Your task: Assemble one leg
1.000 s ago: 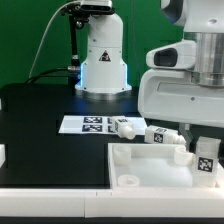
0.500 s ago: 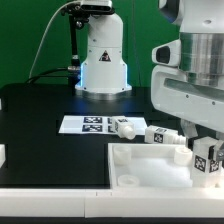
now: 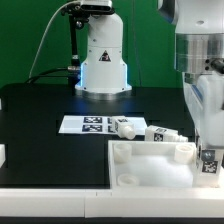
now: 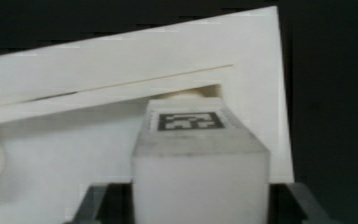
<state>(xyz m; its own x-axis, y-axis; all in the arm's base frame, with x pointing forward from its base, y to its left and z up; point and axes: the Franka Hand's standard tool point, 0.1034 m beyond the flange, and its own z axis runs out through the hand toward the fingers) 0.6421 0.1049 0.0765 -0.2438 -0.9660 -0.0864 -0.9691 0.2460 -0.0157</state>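
Observation:
My gripper (image 3: 207, 148) is shut on a leg (image 3: 208, 161), a chunky white post with a black-and-white tag. It holds the leg upright over the exterior view's right end of the large white square panel (image 3: 150, 165). In the wrist view the leg (image 4: 194, 150) fills the space between the two dark fingers (image 4: 105, 205), with the panel (image 4: 105, 80) beyond it. I cannot tell whether the leg's lower end touches the panel. Two more legs (image 3: 128, 128) (image 3: 165, 136) lie on the table just behind the panel.
The marker board (image 3: 88, 124) lies on the black table behind the panel. The arm's white base (image 3: 102, 60) stands at the back. A round corner socket (image 3: 128, 181) shows at the panel's near corner. A small white part (image 3: 2, 154) sits at the exterior view's left edge.
The wrist has turned, so the hand now looks narrower. The held leg has stayed in place over the panel.

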